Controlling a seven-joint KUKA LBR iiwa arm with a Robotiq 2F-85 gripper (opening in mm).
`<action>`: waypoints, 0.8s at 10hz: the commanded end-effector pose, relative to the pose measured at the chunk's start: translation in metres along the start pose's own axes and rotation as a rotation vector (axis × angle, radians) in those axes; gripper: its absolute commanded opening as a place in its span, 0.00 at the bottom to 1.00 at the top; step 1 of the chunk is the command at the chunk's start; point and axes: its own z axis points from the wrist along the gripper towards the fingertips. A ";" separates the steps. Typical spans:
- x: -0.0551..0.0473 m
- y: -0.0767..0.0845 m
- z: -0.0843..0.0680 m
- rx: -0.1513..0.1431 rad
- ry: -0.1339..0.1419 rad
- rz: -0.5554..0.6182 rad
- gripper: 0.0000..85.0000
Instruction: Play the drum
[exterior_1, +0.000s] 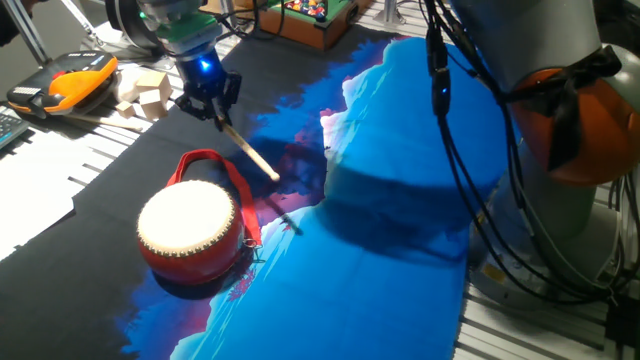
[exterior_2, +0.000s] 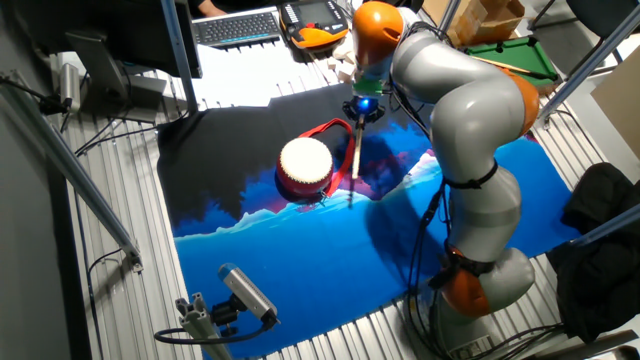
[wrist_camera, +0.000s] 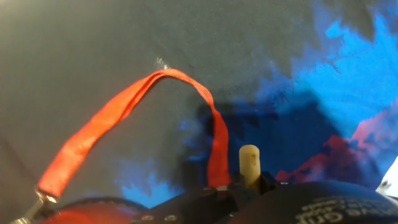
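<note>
The gripper (exterior_1: 213, 107) is clenched on a thin wooden drumstick (exterior_1: 250, 152), which slants down away from it. The red drum (exterior_1: 192, 235) sits on the cloth just below and beside the gripper, its strap (wrist_camera: 124, 107) looping toward the fingers.

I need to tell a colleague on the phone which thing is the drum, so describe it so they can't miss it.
Start from the blue and black cloth covering the table. On its dark part, near the robot's hand holding a thin wooden stick, sits the drum. It is the only round thing there: glossy red sides, a cream-white top skin and a red strap looping out.
</note>
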 end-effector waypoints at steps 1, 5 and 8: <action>0.000 0.000 0.001 0.004 -0.006 0.004 0.40; 0.002 -0.004 -0.005 0.010 -0.010 0.006 0.60; 0.005 -0.017 -0.011 -0.016 0.001 -0.045 0.40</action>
